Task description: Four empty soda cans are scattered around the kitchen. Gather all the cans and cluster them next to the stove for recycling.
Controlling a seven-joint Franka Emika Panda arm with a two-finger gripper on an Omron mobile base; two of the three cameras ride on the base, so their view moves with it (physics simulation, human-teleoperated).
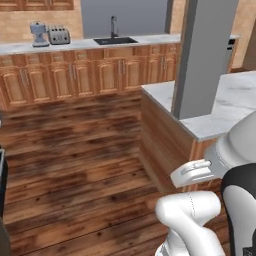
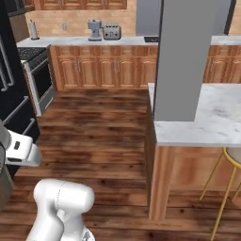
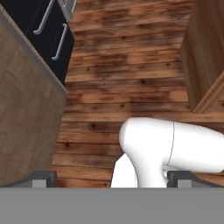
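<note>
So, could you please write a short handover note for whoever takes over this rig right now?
Gripper: open, nothing held, pointing down over the wooden floor.
Stove: far left of the right base view, at the end of the back counter, beside the black fridge.
Soda cans: none on the back counter, the island or the floor in these views.
Done: nothing can be confirmed as gathered.
Left: find all four cans and cluster them next to the stove.
</note>
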